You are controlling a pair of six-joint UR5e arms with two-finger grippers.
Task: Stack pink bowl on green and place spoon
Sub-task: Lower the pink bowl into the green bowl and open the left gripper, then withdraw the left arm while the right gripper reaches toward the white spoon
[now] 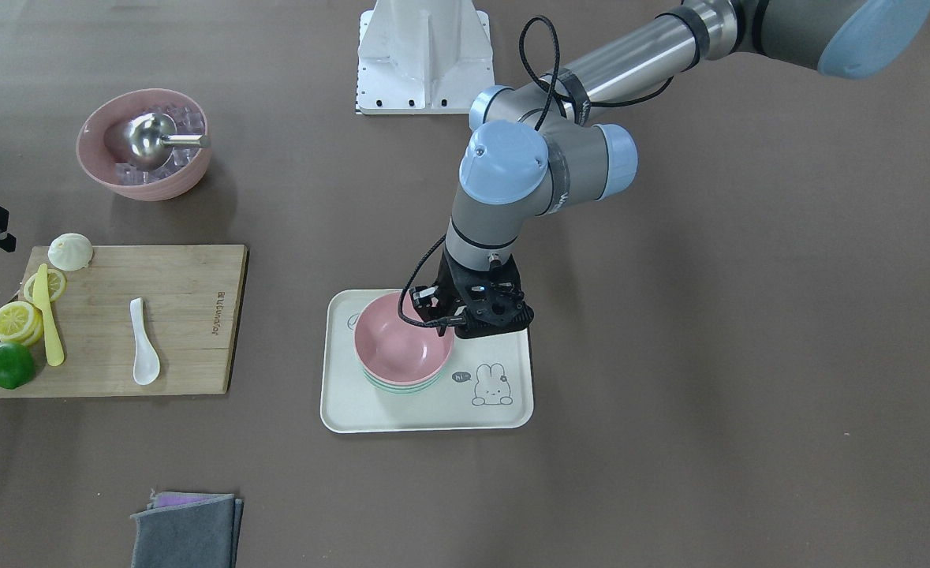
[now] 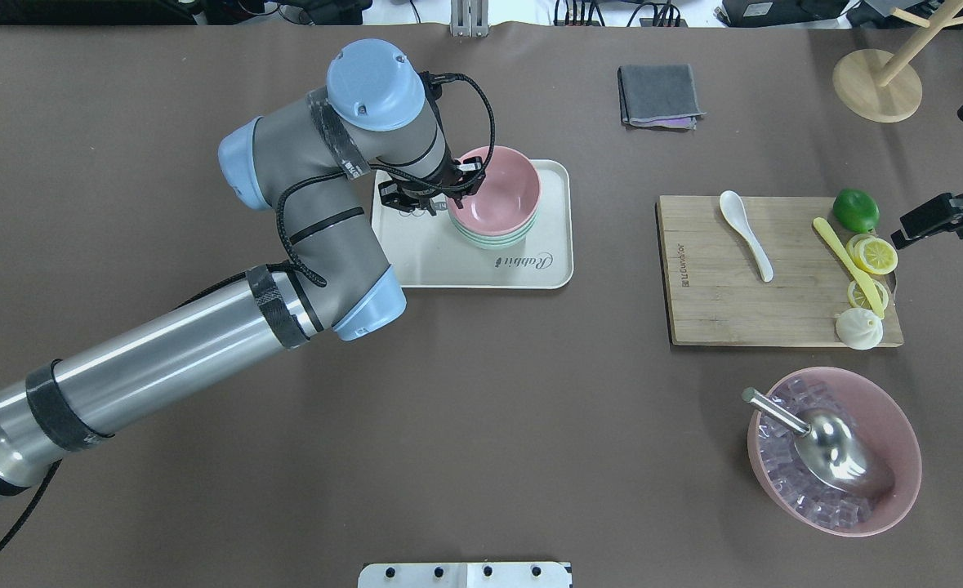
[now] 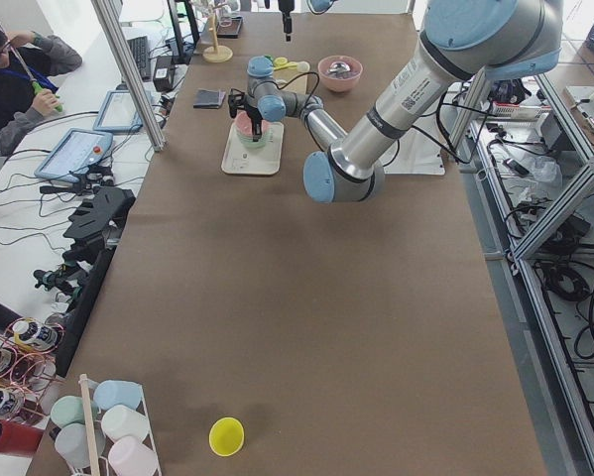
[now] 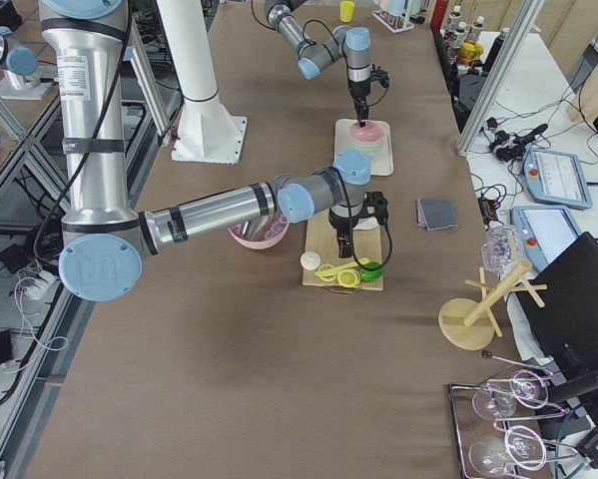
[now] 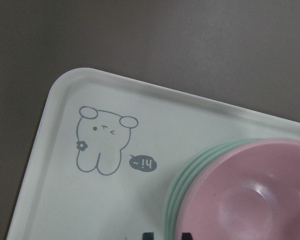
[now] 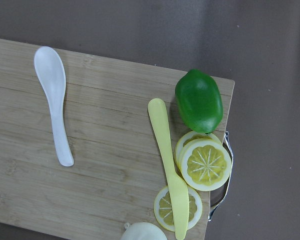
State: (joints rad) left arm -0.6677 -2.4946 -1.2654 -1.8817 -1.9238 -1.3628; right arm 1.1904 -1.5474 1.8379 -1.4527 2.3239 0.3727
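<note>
— Where is our pink bowl (image 1: 397,343)?

— It's nested in the green bowls (image 5: 176,186) on the tray (image 1: 425,414), and it looks level. We judge the stacking all but done, so letting go is the step in hand.

— And the left gripper (image 1: 442,312)?

— From overhead it sits at the bowl's nine o'clock rim. In the left wrist view one fingertip shows outside the rims and one over the pink inside, so they straddle the edge. They are opening and stand loose.

— How do we leave cleanly?

— We should spread the fingers clear of both rim faces, then rise straight up. Any sideways drift could drag the pink bowl off its seat or push the stack across the tray.

— Then the spoon (image 2: 744,233)?

— It lies on the cutting board (image 2: 718,302), at three o'clock of the tray from overhead, with the scoop toward eleven and the handle toward five. A yellow knife (image 2: 847,261) lies at its three o'clock, apart from it. The right gripper (image 2: 938,219) hangs near the board's three o'clock edge. We cannot tell the state of its fingers. We would take the handle mid-length.
</note>
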